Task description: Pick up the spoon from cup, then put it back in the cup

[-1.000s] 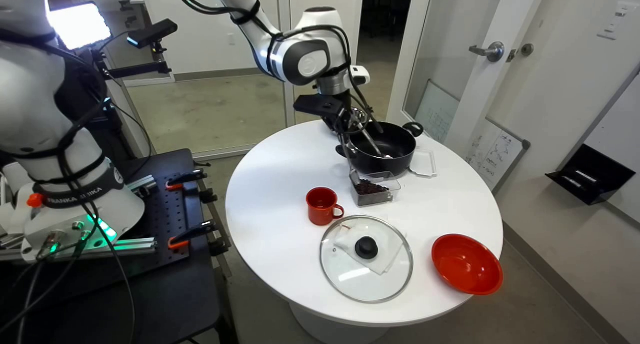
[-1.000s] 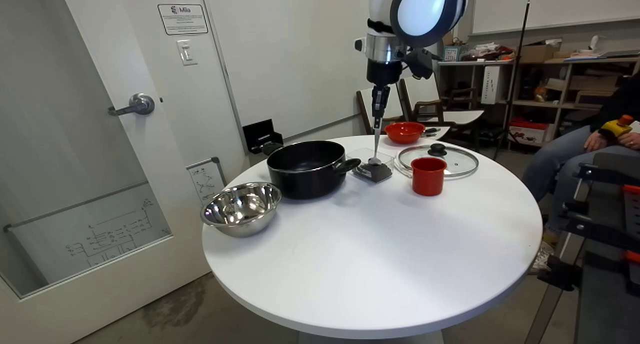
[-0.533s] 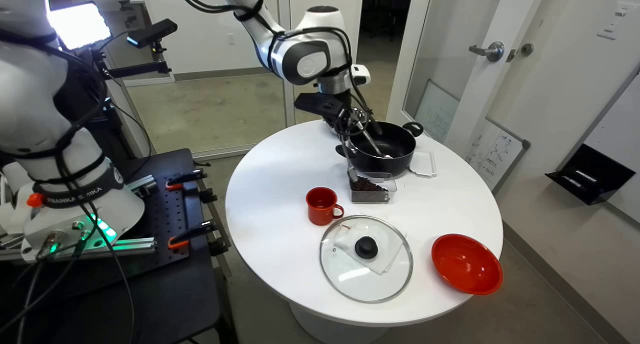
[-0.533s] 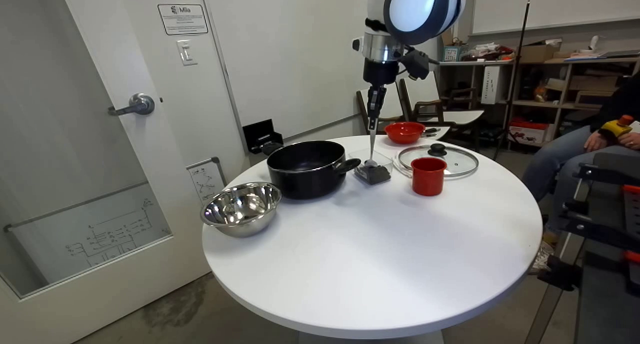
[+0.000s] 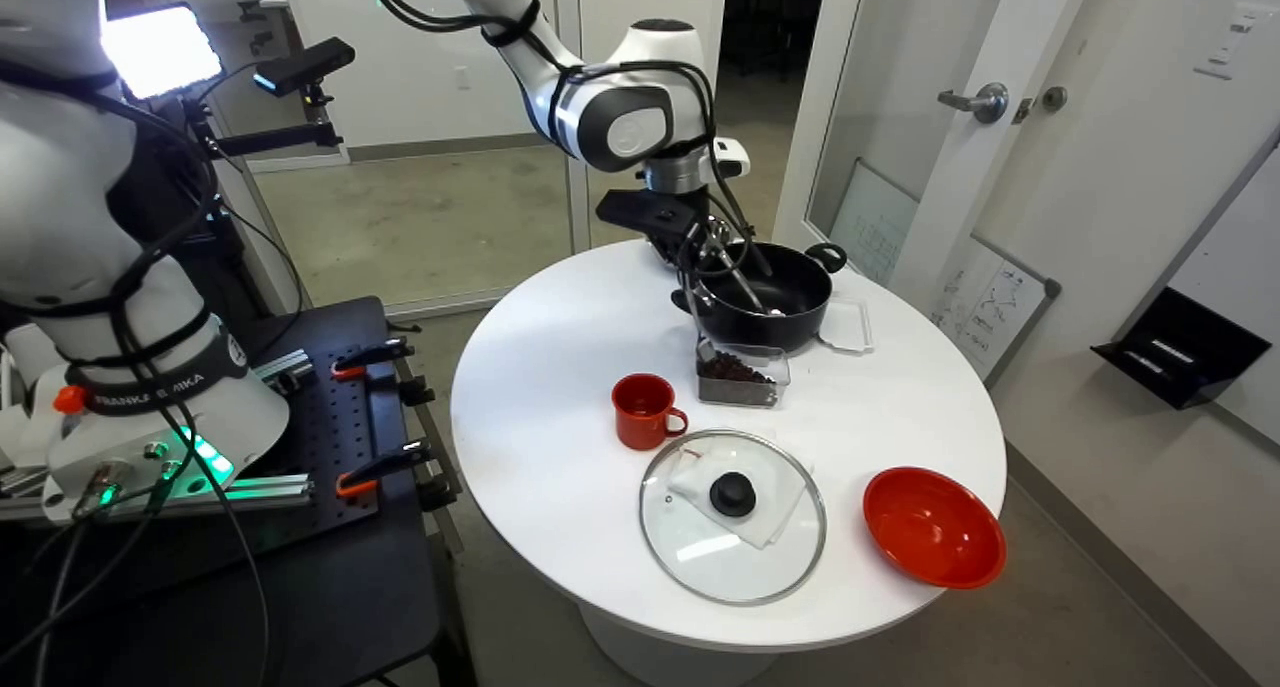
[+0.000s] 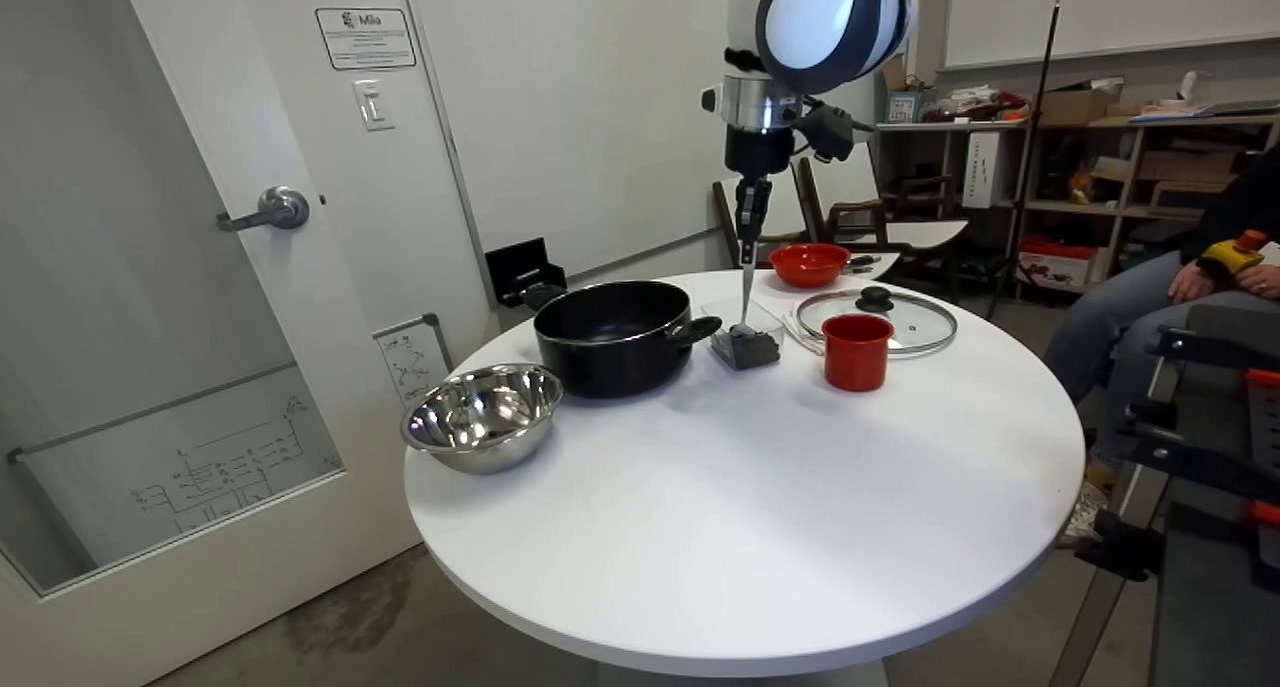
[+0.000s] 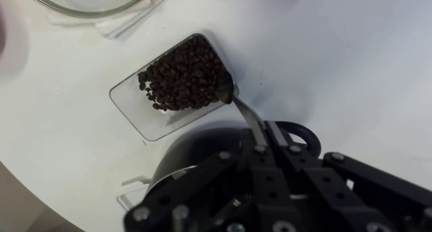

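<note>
One spoon (image 7: 243, 108): may twist by snagging container (image 7: 131, 105) wall.
Gripper (image 7: 265, 124): clenched on spoon handle.
Cup (image 5: 642, 412): may topple if bumped.

Your round white table (image 5: 560, 347) is bright in both exterior views. In an exterior view, a glowing panel (image 5: 162, 52) well apart from the table is blown out; glare streaks the glass lid (image 5: 733, 519) on the table. Your wrist view is dimmer, shadows soft, the gripper (image 7: 266, 125) blurred.

The slim spoon (image 7: 248, 113) points bowl-down, apart from the mug (image 5: 640, 419) (red, upright).
</note>
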### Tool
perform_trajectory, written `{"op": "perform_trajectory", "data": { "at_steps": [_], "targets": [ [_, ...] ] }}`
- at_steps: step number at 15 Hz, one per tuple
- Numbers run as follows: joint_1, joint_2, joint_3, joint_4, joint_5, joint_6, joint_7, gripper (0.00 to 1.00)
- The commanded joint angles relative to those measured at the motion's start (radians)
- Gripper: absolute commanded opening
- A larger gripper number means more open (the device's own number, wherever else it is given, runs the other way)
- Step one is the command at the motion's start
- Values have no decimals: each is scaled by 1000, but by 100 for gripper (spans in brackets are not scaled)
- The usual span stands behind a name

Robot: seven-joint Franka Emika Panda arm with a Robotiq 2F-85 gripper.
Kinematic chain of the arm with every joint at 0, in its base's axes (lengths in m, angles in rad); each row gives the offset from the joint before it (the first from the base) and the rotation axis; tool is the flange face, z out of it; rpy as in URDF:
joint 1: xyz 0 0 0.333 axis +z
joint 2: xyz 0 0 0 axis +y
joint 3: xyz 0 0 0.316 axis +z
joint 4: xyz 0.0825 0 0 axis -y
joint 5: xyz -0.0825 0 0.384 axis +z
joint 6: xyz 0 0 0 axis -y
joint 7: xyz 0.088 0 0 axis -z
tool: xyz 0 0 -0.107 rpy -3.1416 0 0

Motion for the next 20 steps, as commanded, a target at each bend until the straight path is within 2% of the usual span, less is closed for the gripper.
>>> {"op": "perform_trajectory", "data": {
  "at_steps": [1, 5, 11, 20],
  "targets": [
    [50, 37, -54, 86, -54, -115, 28, 1],
    [51, 60, -51, 141, -55, -183, 8, 1],
    [62, 93, -46, 184, -77, -216, -14, 1],
    [112, 124, -79, 218, -222, -251, -11, 1]
  ]
}}
